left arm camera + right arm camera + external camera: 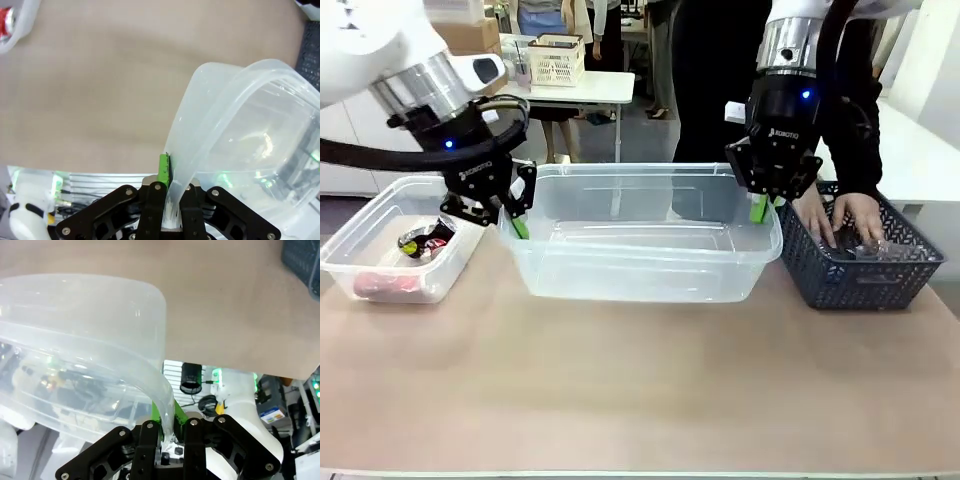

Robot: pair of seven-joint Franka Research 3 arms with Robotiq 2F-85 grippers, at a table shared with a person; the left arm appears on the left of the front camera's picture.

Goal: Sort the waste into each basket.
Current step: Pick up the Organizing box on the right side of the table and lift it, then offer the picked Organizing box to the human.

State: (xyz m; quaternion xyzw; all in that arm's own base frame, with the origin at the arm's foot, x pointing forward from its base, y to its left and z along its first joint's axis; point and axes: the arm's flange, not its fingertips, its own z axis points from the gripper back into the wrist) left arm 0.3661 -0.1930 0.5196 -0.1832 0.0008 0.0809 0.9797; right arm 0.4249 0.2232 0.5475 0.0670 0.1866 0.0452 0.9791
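A large see-through tub (640, 272) is held up above the middle of the table, with nothing in it. My left gripper (517, 222) is shut on its left rim and my right gripper (760, 207) is shut on its right rim. The left wrist view shows the left gripper (172, 190) pinching the tub's thin wall (240, 115). My right gripper (172, 426) clamps the rim (100, 305) the same way. A smaller see-through tub (360, 222) at the left holds a black and red wrapper (425, 240) and a red can (388, 285). At the right is a dark blue lattice basket (840, 282).
A person's hands (850, 215) reach into the blue basket, where something see-through (882, 250) lies. The tan table (640, 390) is bare in front of the tubs. The small tub (22, 25) and the basket (311, 55) show at the corners of the left wrist view.
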